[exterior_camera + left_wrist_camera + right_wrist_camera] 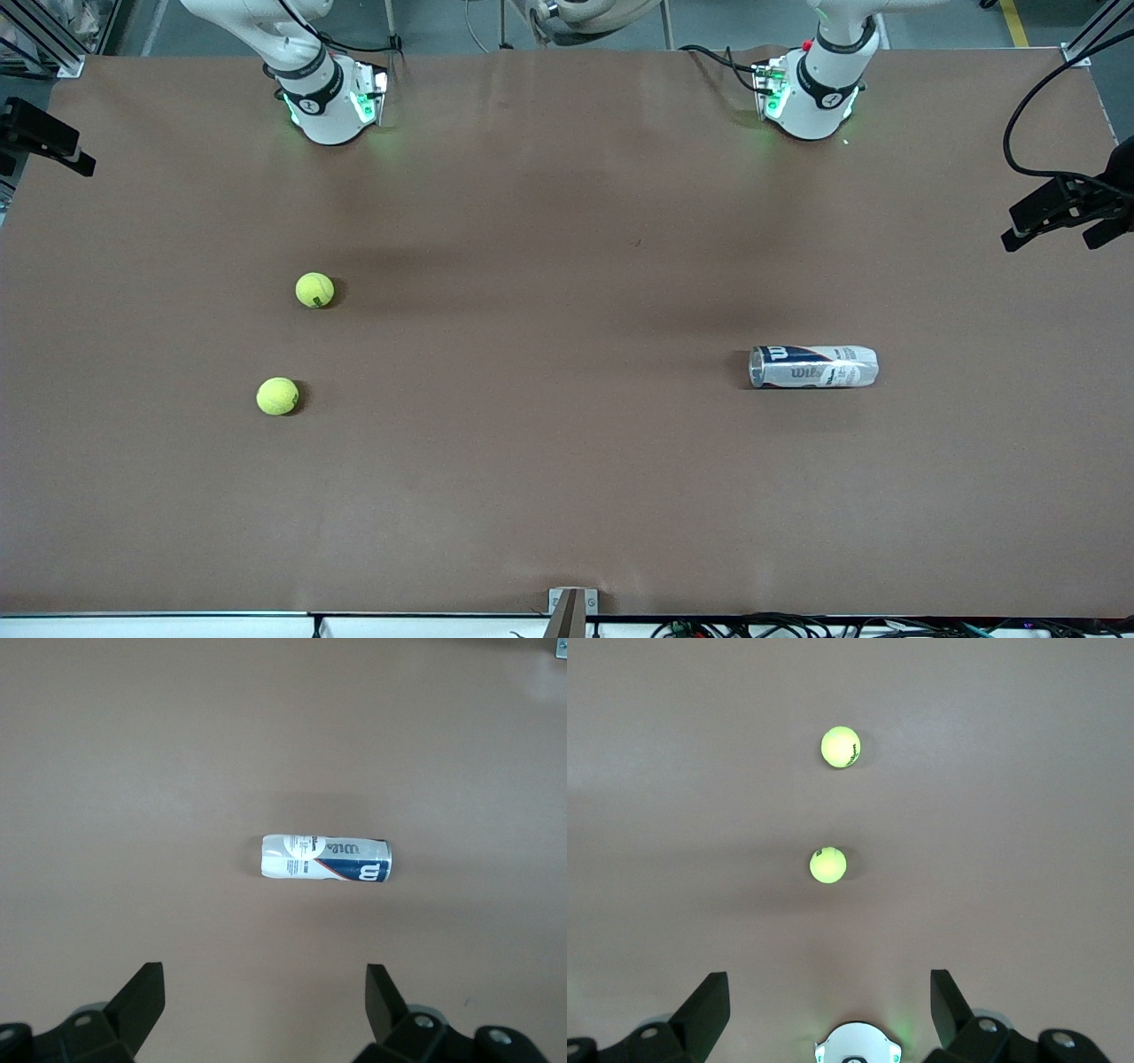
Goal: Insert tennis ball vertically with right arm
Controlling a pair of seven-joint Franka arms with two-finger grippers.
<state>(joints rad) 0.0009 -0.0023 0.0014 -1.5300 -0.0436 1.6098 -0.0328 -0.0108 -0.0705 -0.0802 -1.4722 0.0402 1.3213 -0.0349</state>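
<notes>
Two tennis balls (314, 290) (277, 396) lie toward the right arm's end of the table (567, 496); a can (813, 367) lies on its side toward the left arm's end. The left gripper (266, 992) hangs wide open and empty above the can, and the right gripper (830, 992) hangs wide open and empty above the balls

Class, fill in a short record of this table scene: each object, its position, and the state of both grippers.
can: clear plastic Wilson tennis-ball can, lying on its side toward the left arm's end of the brown table
balls: two yellow-green felt tennis balls toward the right arm's end, one nearer the front camera than the other
left gripper: open, above can
right gripper: open, above balls
</notes>
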